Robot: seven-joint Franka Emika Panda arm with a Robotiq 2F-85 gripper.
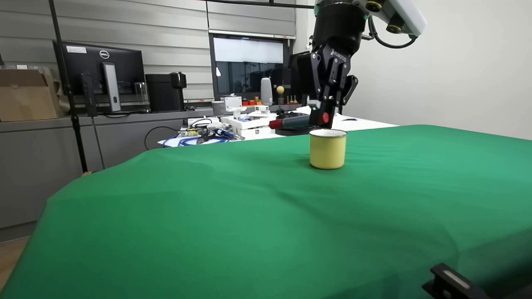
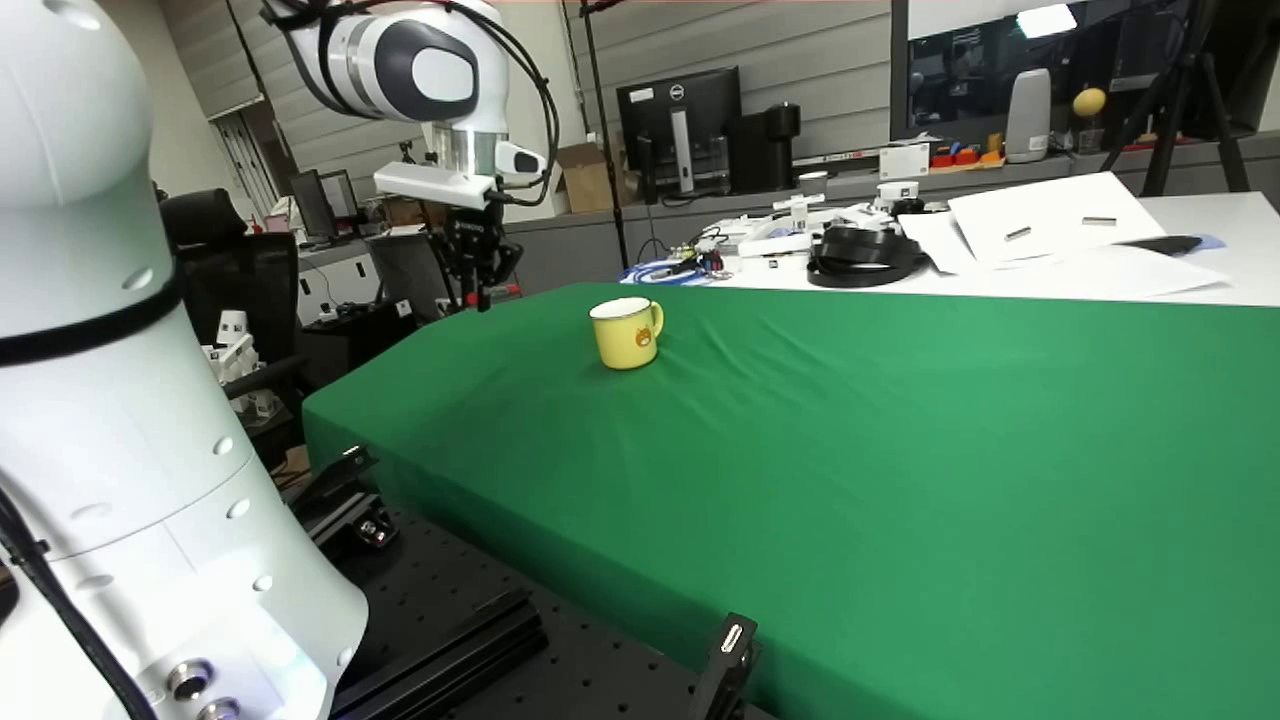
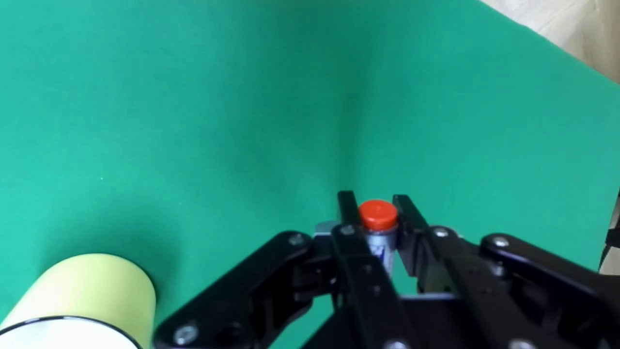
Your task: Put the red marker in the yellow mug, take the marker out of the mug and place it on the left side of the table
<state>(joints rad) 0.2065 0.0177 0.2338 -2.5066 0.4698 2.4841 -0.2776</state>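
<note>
My gripper (image 3: 375,199) is shut on the red marker (image 3: 379,214), which has a pale grey barrel and red ends. The marker lies roughly level between the fingertips, as an exterior view shows (image 1: 296,121), held above the table; part of it is hidden by the fingers. The yellow mug (image 1: 327,151) stands upright on the green cloth and also shows in an exterior view (image 2: 627,338), apart from my gripper (image 2: 477,297), which is left of it there. In the wrist view, the mug (image 3: 97,286) is cut off at the lower left; most of its inside is out of view.
A green cloth (image 2: 900,450) covers the table. Its edge shows at the upper right in the wrist view. A white table (image 2: 1130,275) with papers, cables and white parts stands behind. Black clamps (image 2: 725,660) sit by the near edge.
</note>
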